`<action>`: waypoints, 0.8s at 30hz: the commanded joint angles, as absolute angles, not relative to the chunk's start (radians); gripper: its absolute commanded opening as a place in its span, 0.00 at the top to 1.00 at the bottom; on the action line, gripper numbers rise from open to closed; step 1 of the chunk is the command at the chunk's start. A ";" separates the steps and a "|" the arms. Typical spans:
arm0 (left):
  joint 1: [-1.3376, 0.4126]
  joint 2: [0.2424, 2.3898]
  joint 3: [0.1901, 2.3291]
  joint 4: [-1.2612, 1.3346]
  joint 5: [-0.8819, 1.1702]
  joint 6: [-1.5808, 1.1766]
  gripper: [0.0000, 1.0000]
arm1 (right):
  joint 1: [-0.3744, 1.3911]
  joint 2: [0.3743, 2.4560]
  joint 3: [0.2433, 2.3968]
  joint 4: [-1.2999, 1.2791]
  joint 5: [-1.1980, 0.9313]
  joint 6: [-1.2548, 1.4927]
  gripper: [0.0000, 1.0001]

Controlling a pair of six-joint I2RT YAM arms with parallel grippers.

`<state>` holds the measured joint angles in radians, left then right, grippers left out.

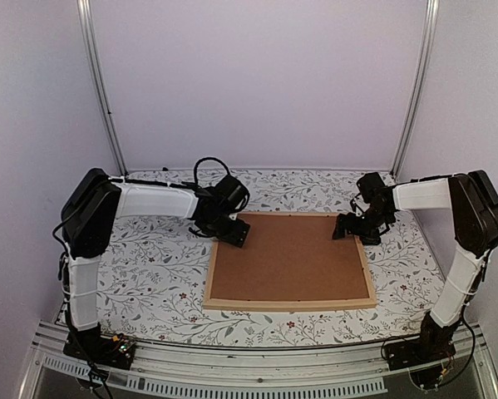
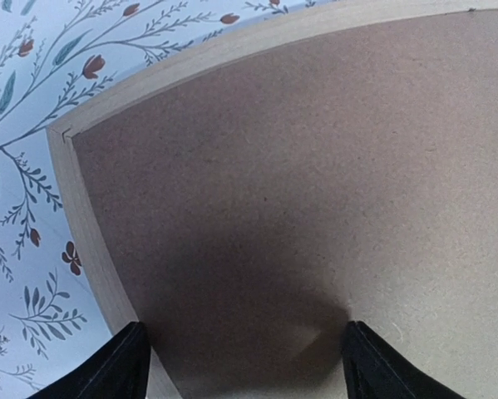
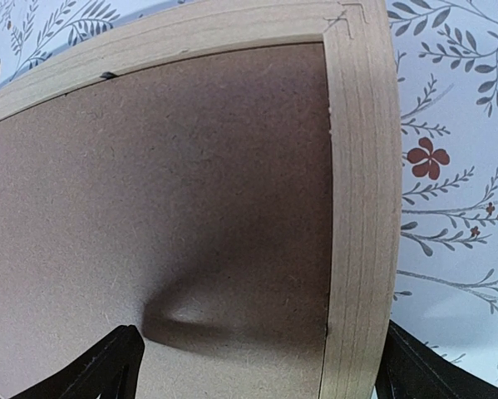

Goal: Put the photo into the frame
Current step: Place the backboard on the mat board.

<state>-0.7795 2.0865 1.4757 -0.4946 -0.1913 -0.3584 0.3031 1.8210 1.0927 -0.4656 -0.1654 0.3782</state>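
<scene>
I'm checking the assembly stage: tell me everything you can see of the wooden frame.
The frame is a rectangle of thin, light natural wood strips, lying flat on the floral tablecloth. A brown backing board fills its opening. The open left gripper straddles its left rail at the far corner, and the open right gripper straddles its right rail. Whether they touch it is unclear.

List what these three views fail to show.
Photo: seen in no view; the backing board fills the frame, hiding anything beneath.
Left gripper: left wrist view's bottom edge crops its fingers; contact with the board unclear.
Right gripper: likewise cropped in the right wrist view.
Top view: both grippers' fingertips too small and dark to tell apart.
</scene>
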 commanded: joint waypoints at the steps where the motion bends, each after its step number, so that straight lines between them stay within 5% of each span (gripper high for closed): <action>1: -0.863 2.142 1.482 -0.517 -0.114 -0.327 0.17 | 0.367 1.894 1.085 -0.416 -0.342 0.393 0.02; 24: -0.759 1.842 1.249 -0.333 -0.125 -0.391 0.11 | 0.365 1.880 1.122 -0.457 -0.296 0.374 0.02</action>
